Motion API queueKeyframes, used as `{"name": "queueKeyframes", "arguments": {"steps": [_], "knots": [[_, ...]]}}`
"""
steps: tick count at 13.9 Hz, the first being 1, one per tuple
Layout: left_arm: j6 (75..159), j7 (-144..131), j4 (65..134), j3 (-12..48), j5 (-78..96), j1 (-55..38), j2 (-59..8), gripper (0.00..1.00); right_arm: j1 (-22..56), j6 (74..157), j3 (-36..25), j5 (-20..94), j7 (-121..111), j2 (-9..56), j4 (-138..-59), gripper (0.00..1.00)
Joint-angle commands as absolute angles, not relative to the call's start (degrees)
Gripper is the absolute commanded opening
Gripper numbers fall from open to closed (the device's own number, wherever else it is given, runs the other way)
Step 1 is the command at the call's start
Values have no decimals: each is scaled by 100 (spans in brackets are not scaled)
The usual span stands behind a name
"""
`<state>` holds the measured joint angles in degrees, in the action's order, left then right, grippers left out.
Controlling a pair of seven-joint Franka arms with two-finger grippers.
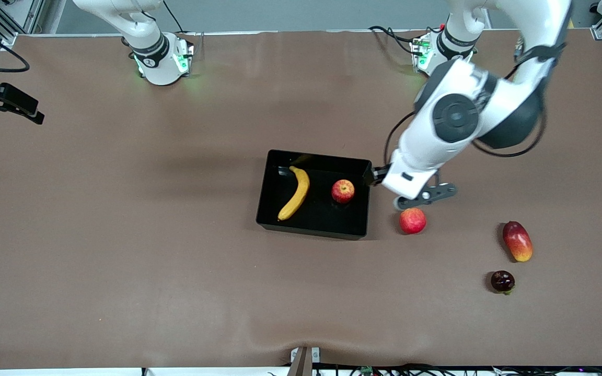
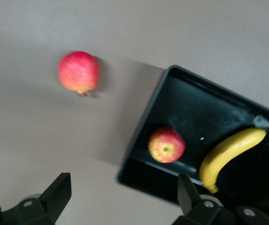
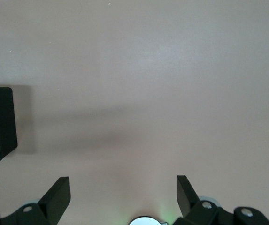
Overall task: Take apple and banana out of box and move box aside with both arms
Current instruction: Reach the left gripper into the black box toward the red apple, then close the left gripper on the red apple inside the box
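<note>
The left gripper (image 2: 120, 199) hangs in the air with its two black fingers (image 2: 57, 192) wide apart and nothing between them, just over the edge of the shallow glossy black plastic tray (image 1: 366, 209) at the end toward the left arm's side of the table. Closest to this gripper is the small round red apple with yellow patches (image 1: 343, 191), which sits inside the tray (its little stem dimple faces up in the left wrist view (image 2: 166, 145)). Also close, on the bare brown table (image 1: 123, 261) beside the tray, lies a round red pomegranate with a tiny crown tip (image 1: 412, 221). A bit farther from the gripper, inside the tray too, lies the long curved yellow banana (image 1: 296, 193), apart from the apple. Farther still, toward the left arm's end of the table, rest an oblong red-and-yellow mango (image 1: 517, 241) and a small dark purple round fruit (image 1: 502, 281), each on its own. Well away from all this, the right gripper (image 3: 122, 199) waits up over bare table near its own base, its fingers (image 3: 57, 194) also spread apart and empty.
</note>
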<state>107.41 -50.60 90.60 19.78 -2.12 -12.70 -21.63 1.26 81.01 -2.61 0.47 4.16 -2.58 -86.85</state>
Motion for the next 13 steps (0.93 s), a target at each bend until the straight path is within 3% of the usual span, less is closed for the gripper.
{"name": "queueKeyframes", "arguments": {"steps": [1, 13], "knots": [[11302, -5955, 9334, 1960, -308, -1493, -2319, 100, 149, 8077, -272, 79, 404, -272, -8657, 100], [12278, -8297, 9290, 1934, -1556, -2250, -3796, 100, 158, 8077, -272, 79, 404, -272, -8657, 100]]}}
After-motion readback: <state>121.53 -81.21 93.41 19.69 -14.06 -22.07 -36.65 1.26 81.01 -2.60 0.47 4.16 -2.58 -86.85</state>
